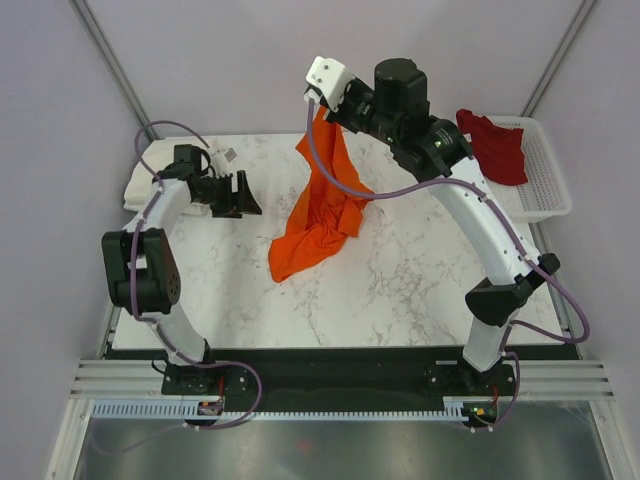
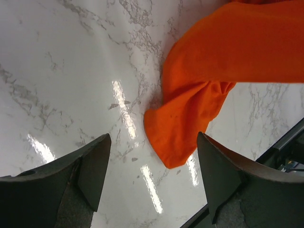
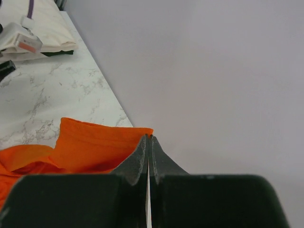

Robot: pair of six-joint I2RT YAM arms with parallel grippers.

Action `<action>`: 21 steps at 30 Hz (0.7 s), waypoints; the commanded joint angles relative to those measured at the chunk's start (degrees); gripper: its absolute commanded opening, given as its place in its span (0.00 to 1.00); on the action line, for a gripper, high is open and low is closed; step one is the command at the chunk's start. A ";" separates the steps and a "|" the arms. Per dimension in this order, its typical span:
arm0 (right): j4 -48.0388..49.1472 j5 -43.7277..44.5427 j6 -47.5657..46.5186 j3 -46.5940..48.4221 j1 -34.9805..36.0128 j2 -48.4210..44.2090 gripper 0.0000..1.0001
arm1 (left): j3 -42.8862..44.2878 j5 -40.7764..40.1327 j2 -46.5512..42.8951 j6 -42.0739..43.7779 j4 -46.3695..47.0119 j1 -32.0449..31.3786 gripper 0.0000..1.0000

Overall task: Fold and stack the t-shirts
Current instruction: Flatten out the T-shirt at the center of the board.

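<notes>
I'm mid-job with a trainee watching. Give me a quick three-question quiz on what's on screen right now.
1. True or false: the left gripper is open and holds nothing.
2. Fill in: the orange t-shirt hangs from the shut ___ gripper, its lower end on the marble table.
3. Where is the dark red t-shirt? A) draped at the white mesh basket B) in the left gripper C) under the orange t-shirt

Key: 1 true; 2 right gripper; 3 A.

Robot lab test cell. Plain backdrop walls [image 1: 250, 60], a metal frame pole [image 1: 108, 58] and a marble-print table [image 1: 400, 290]. Left arm [image 1: 140, 265] and right arm [image 1: 480, 215] are bolted to an aluminium rail [image 1: 110, 380].
</notes>
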 commanded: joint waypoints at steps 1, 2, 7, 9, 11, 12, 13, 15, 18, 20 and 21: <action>1.12 3.39 -1.63 -2.49 -0.01 -3.47 0.00 | 7.11 1.75 7.65 -0.73 -1.19 -3.37 0.80; 1.03 3.40 -1.63 -3.11 0.08 -4.52 0.00 | 8.79 1.57 11.85 -0.73 -2.85 -3.63 0.80; 0.85 5.42 -2.15 -4.78 0.08 -5.50 0.00 | 16.62 -0.89 19.53 3.13 -6.12 -8.55 0.77; 0.77 5.77 -2.86 -4.70 0.08 -5.15 0.00 | 16.28 -2.11 19.71 4.01 -6.47 -9.78 0.76; 0.86 5.86 -3.03 -4.43 0.08 -4.54 0.00 | 13.74 -3.52 18.84 4.63 -6.47 -10.66 0.73; 1.03 5.86 -3.12 -3.82 -0.01 -4.27 0.00 | 12.60 -3.88 18.31 5.15 -6.39 -11.28 0.73; 1.12 5.86 -3.12 -3.55 0.08 -4.01 0.00 | 10.67 -3.71 17.52 5.24 -6.21 -11.54 0.72; 1.12 5.68 -2.95 -2.59 0.08 -3.22 0.00 | 9.25 -3.97 16.90 5.86 -6.30 -12.16 0.69; 1.30 5.33 -2.77 -1.79 0.08 -2.51 0.00 | 7.76 -3.88 16.20 6.04 -6.30 -12.60 0.68; 1.38 5.24 -2.86 -1.62 0.08 -2.07 0.00 | 6.96 -3.27 15.58 6.30 -6.82 -12.60 0.67; 1.47 5.24 -2.94 -1.62 0.08 -1.98 0.00 | 6.62 -2.31 15.49 6.47 -7.17 -12.69 0.65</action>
